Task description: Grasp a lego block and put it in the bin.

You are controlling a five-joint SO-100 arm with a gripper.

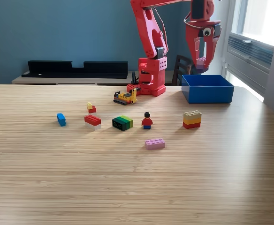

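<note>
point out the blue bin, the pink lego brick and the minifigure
blue bin [207, 95], exterior view, on its front wall
pink lego brick [155, 143], exterior view, on its studded top
minifigure [147, 122], exterior view, on its red torso

You get bright daylight from the window [261, 21] at the exterior view's far right, where the panes are blown out to near white. A pale sheen lies on the table [127, 187] near that right edge. Shadows under the blocks are short and soft. Focus looks sharp throughout, perhaps slightly softer on the far wall.
</note>
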